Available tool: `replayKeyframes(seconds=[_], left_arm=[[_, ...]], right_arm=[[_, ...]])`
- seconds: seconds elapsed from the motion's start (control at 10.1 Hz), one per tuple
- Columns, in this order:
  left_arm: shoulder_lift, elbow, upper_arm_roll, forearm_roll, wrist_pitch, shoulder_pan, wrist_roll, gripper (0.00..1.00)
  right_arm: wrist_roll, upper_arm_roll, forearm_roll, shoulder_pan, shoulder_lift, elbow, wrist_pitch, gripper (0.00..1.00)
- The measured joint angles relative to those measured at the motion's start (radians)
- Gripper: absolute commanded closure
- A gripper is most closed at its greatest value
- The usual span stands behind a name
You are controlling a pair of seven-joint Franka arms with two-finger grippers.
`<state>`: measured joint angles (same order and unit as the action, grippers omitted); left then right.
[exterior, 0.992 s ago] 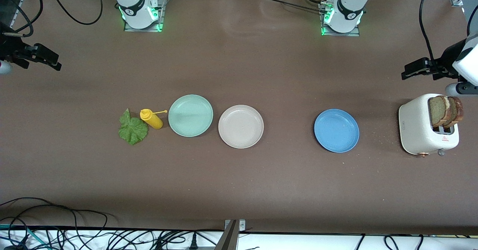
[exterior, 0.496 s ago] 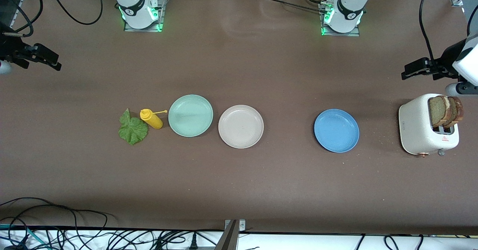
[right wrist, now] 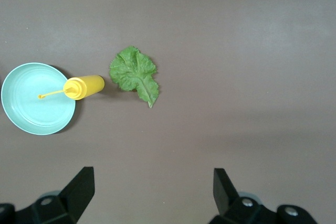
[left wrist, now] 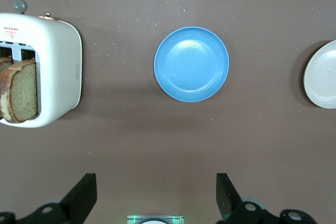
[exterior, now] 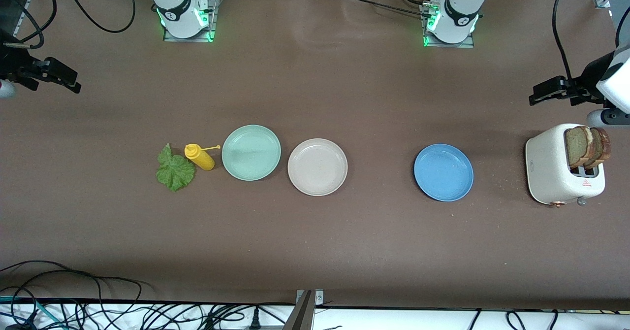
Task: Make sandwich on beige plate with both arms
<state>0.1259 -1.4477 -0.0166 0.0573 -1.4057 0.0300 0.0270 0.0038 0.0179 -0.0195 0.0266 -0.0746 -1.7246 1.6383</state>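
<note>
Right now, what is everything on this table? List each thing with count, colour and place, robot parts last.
beige plate: one, pale beige, mid-table, nothing on it.
mint-green plate: one, mint green, beside the beige plate toward the right arm's end.
blue plate: one, blue, apart from the beige plate toward the left arm's end.
mustard bottle: one, yellow, lying on its side between the mint-green plate and the lettuce leaf.
lettuce leaf: one, green, flat on the table beside the bottle.
toaster: one, cream white, at the left arm's end.
bread slices: two, brown, standing up out of the toaster's slots.
left pincer: black, open, in the air over bare table at the left arm's end.
right pincer: black, open, over bare table at the right arm's end.
</note>
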Motion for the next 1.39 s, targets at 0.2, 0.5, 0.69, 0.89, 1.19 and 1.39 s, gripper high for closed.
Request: replayKeyframes(seconds=[0.2, 0.5, 0.69, 0.89, 1.19, 1.39], left_arm=[[0.0, 0.0, 0.0, 0.0, 0.0, 0.0, 0.0, 0.0], [0.0, 0.0, 0.0, 0.0, 0.0, 0.0, 0.0, 0.0], [0.0, 0.0, 0.0, 0.0, 0.0, 0.0, 0.0, 0.0], [0.0, 0.0, 0.0, 0.0, -0.011, 0.0, 0.0, 0.0], [0.002, 0.0, -0.003, 0.0, -0.02, 0.0, 0.0, 0.0], [0.002, 0.0, -0.003, 0.0, -0.022, 0.0, 0.0, 0.0]], right_arm=[[0.0, 0.0, 0.0, 0.0, 0.0, 0.0, 0.0, 0.0], [0.0, 0.0, 0.0, 0.0, 0.0, 0.001, 0.0, 0.0], [0.0, 0.0, 0.0, 0.0, 0.0, 0.001, 0.0, 0.0], [0.0, 0.0, 0.0, 0.0, 0.0, 0.001, 0.0, 0.0], [0.0, 0.0, 0.0, 0.0, 0.0, 0.001, 0.0, 0.0], [0.0, 0.0, 0.0, 0.0, 0.0, 0.001, 0.0, 0.0]])
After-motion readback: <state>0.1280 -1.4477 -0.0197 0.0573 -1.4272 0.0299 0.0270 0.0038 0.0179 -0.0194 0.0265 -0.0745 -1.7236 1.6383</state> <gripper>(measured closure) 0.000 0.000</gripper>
